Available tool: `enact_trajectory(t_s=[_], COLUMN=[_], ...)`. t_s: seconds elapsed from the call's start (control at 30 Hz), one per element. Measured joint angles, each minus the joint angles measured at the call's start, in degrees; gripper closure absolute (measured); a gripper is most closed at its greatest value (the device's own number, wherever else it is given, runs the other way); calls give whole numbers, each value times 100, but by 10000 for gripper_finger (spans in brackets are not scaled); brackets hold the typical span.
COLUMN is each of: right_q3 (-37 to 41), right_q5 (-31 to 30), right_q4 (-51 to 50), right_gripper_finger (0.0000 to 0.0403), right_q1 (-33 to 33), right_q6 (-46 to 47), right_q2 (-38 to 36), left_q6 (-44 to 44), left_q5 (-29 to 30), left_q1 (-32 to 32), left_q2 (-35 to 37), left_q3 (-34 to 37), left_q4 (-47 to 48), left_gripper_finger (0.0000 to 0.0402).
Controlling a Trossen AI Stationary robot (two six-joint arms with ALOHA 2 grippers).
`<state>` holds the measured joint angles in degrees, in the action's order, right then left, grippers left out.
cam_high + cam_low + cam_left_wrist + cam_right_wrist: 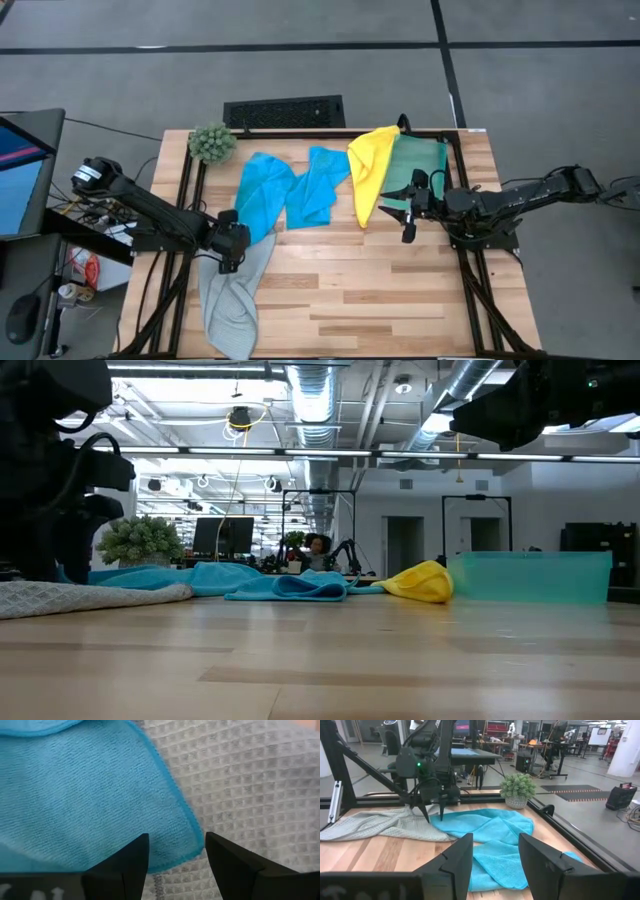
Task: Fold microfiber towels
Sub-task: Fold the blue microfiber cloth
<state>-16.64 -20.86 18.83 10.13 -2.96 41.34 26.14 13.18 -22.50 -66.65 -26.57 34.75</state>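
Left gripper [231, 262] is low at the counter's [350, 290] 9 o'clock side, jaws apart and empty, directly over the spot where one blue towel's [262, 195] corner overlaps the grey towel [232, 300]. The grey towel runs from there toward 7 o'clock, hanging past the counter's edge. A second blue towel [318, 185] lies just beside the first toward 12 o'clock. The yellow towel [370, 170] rests partly on the teal towel [420, 160] at 1 o'clock. Right gripper [410, 212] hovers beside the yellow towel, jaws apart, holding nothing. A small plant [212, 143] stands at 11 o'clock.
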Motion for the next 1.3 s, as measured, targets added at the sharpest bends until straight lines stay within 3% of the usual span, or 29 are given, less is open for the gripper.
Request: enact_trajectory(t_s=[0.23,0.57,0.8,0.97,1.17,1.3], right_q3=[0,0,0,-45,-997,-1839], right_q5=[0,0,0,24,497,1128], right_q4=[0,35,667,1242,1261,1163], right_gripper_finger=[225,228,235,236,233,230], right_q1=[0,-7,-123,-237,-402,-563], right_q6=[0,0,4,-77,-522,-1095], right_q2=[-2,69,560,1335,2634,3601], left_q6=[127,213,150,201,694,1118], left_q5=[252,262,521,247,-238,-273], left_q1=[2,2,4,-5,-326,-704], left_q2=[0,0,0,0,0,-27], left_q3=[0,-227,-1126,-1705,-1799,-1799], left_q4=[70,52,67,-10,-230,-233], left_gripper_finger=[257,391,400,401,401,401])
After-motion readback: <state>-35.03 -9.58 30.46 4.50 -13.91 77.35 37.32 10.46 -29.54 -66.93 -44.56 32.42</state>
